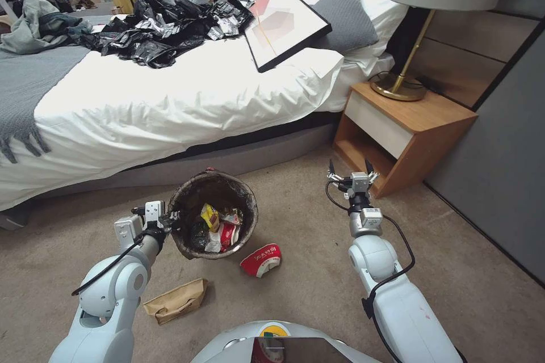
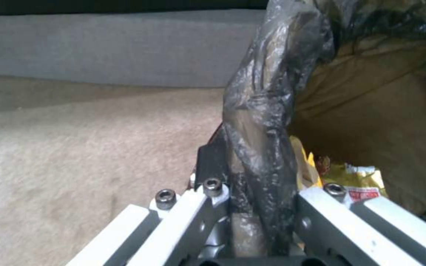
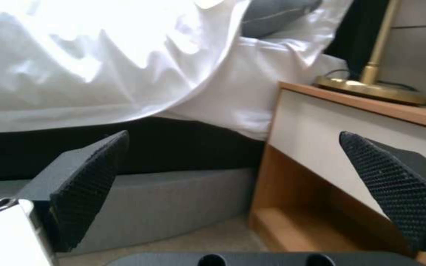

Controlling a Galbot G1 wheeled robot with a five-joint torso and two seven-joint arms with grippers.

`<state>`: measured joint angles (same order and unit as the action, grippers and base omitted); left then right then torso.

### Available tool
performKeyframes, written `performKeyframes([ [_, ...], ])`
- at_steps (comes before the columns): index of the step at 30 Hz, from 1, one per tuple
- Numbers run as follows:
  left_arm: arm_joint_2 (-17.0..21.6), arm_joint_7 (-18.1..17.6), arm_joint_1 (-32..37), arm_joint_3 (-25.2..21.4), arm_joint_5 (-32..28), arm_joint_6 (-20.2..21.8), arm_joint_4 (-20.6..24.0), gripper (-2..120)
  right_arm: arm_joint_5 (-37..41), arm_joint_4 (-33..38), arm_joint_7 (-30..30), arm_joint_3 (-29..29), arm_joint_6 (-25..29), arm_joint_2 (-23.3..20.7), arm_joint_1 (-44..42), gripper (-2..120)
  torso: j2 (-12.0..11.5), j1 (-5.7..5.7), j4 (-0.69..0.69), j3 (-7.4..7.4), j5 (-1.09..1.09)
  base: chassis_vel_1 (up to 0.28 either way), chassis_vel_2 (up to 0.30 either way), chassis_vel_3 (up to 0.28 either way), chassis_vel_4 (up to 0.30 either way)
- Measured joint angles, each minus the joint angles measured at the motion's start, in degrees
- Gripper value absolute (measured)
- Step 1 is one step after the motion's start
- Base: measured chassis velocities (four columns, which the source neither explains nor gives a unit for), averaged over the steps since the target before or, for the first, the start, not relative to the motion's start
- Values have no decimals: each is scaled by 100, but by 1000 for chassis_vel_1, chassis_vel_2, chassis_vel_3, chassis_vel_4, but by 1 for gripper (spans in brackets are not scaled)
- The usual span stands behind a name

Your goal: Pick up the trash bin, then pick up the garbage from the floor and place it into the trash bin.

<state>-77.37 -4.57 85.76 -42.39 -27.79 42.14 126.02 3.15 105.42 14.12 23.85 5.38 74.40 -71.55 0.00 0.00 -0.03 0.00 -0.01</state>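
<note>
The trash bin, a round bucket lined with a dark bag, hangs tilted in front of the bed. My left gripper is shut on its near-left rim. In the left wrist view the bag-covered rim runs between the fingers of the left gripper. Yellow and red-and-white packets lie inside the bin. On the carpet, a red-and-white snack packet lies just right of the bin, and a brown paper bag lies beside my left arm. My right gripper is open and holds nothing, raised near the nightstand; its pads stand wide apart.
The bed runs across the back, carrying a heap of black plastic sacks and a framed picture. A wooden nightstand with a brass lamp stands at the right, by a grey wall. Open carpet lies in the right foreground.
</note>
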Motion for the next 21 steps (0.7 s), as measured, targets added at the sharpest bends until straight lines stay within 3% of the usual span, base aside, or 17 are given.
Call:
performKeyframes([
  [16, -27, -1, 1, -55, 11, -2, -28, 0, 109, -2, 50, -139, -208, -24, -48, 100, 0, 0, 1, 0, 0, 59, 53, 57, 56],
  [18, -20, 67, -2, -59, 142, -16, -60, 0, 1389, 394, 346, -442, -1005, -122, -112, 100, 0, 0, 2, 0, 1, 13, 29, 15, 24],
  [19, -20, 67, -2, -59, 142, -16, -60, 0, 1389, 394, 346, -442, -1005, -122, -112, 100, 0, 0, 2, 0, 1, 0, 0, 0, 0],
  [21, -22, 84, -7, -58, 201, -19, -76, 0, 2903, 912, 886, -775, -1882, -302, -66, 100, -1, 0, 0, 0, 0, 0, 0, 0, 0],
])
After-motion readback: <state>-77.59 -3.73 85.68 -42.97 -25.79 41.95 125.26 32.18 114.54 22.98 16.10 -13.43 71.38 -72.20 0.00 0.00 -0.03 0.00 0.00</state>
